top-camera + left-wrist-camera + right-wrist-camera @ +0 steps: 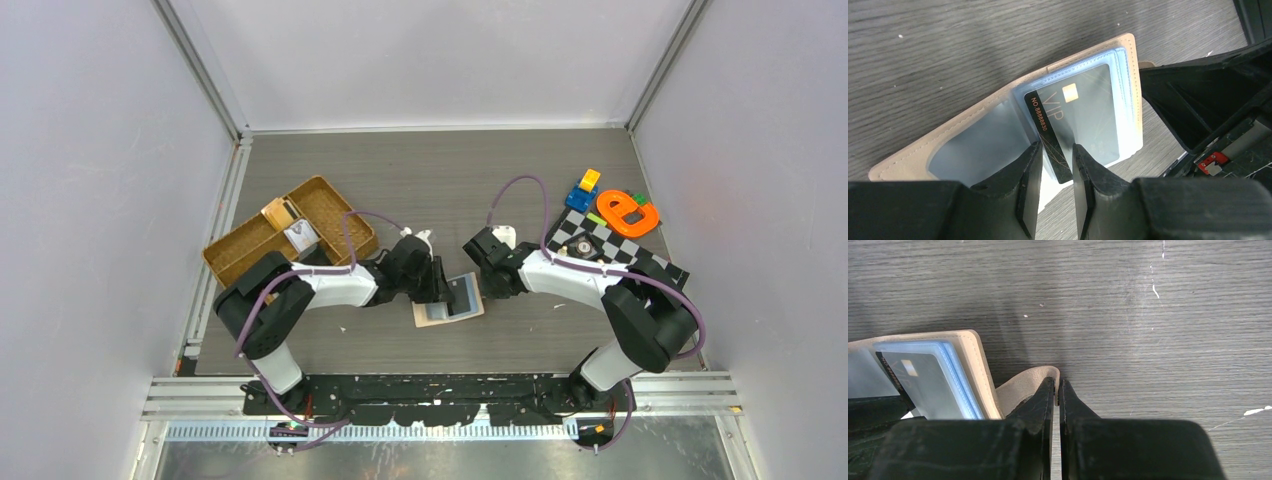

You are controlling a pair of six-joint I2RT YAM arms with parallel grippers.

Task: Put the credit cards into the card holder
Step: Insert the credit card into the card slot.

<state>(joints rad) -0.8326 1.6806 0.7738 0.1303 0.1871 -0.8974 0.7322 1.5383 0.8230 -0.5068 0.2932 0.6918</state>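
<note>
1. Card holder [449, 300]: peach-beige, folding type. Lies open on the dark wood-grain worktop [420, 180], near the front edge and between the two arms, with clear bluish pockets facing up.
2. Credit card [1083, 115]: grey-silver, with a gold chip, "VIP" lettering and a dark numbered band along one edge. Sits on the holder's right half as seen from above. Upper part lies under a clear pocket; lower end sticks out toward the left wrist camera.
3. Left gripper [1056, 147]: low over the holder. Fingers [1028, 180] stand narrowly apart, either side of the card's protruding dark-banded corner. Cannot tell whether they actually press on it.
4. Right gripper [1057, 382]: at the holder's right edge. Fingers [1043, 405] pressed almost together, pinching the beige snap tab [1023, 385], which curls up off the worktop.
5. Wicker tray [330, 205]: brown, at back left, well apart from the holder, with a few small items inside.
6. Checkered mat [590, 245]: at back right, beside the right arm.
7. Orange letter-shaped toy [628, 212] and blue-and-yellow block [584, 190]: at the mat's far end.
</note>
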